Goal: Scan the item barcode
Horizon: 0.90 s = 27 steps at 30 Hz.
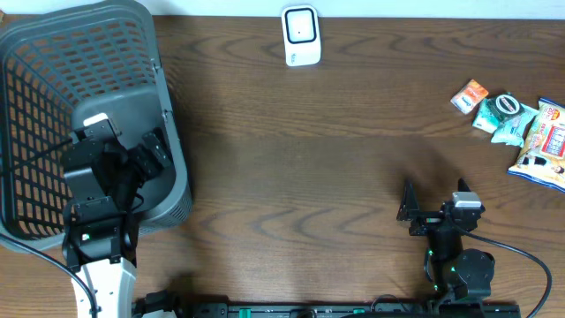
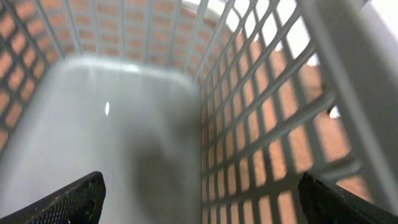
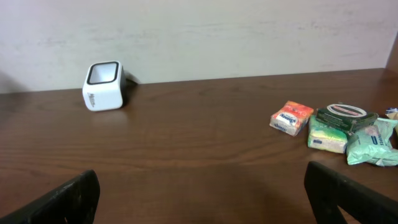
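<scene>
The white barcode scanner [image 1: 301,35] stands at the table's far edge, and shows at the back left as the scanner [image 3: 104,85] in the right wrist view. The items lie at the far right: an orange packet [image 1: 470,95], green packets [image 1: 505,115] with a dark green packet on them, and a snack bag [image 1: 543,146]. My right gripper [image 1: 408,212] hovers open over bare table near the front, nothing between its fingers [image 3: 62,202]. My left gripper [image 1: 152,155] is open inside the grey basket [image 1: 53,97]; its fingertips [image 2: 68,202] frame the basket's bare floor and lattice wall [image 2: 261,124].
The basket fills the table's left end. The orange packet [image 3: 291,117], dark green packet and green packets [image 3: 370,146] sit close together at the right. A pale wall runs behind the table's far edge.
</scene>
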Each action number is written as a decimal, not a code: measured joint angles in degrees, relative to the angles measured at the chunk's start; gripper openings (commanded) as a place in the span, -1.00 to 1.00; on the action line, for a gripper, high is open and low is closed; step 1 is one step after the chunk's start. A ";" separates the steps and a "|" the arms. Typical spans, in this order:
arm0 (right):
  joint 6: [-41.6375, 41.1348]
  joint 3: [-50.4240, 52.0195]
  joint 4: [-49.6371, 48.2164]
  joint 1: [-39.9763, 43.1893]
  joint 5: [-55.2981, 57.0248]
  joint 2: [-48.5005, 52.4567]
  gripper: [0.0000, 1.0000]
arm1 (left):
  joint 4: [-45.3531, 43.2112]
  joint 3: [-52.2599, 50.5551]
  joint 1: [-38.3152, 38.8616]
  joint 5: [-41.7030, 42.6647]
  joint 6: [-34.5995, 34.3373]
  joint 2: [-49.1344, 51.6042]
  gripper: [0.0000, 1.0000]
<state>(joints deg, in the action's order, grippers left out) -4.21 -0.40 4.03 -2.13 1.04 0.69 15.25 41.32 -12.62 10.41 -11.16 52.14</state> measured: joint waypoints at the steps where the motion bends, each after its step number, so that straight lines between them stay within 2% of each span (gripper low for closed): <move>1: 0.00 0.00 0.00 0.00 0.00 0.00 0.99 | -1.55 -0.11 0.00 0.00 0.15 -0.22 0.95; 7: 0.00 0.00 0.00 0.00 -0.02 0.00 0.99 | -14.40 -0.74 0.31 0.22 1.03 -3.48 0.95; 13: 0.13 0.00 -0.02 0.00 -0.02 0.00 0.99 | -36.54 -1.18 0.57 1.16 1.16 -8.87 0.95; 16: 0.15 0.00 -0.02 0.00 -0.02 0.00 0.99 | -43.17 -1.11 1.79 3.82 1.16 -11.32 0.95; 19: 0.15 0.00 0.02 0.00 -0.02 0.00 0.99 | -42.40 -1.09 4.63 10.21 1.16 -14.64 0.95; 23: 0.15 0.00 0.02 0.00 -0.02 0.00 0.99 | -33.40 -0.87 10.95 18.88 1.16 -16.83 0.95; 27: 0.15 0.00 0.00 0.00 -0.02 0.00 0.98 | -25.90 -0.94 19.76 22.21 1.40 -16.26 0.95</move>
<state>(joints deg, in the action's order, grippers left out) -4.05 -0.40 4.03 -2.13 1.02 0.69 -10.66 40.38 7.14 32.62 -9.76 35.88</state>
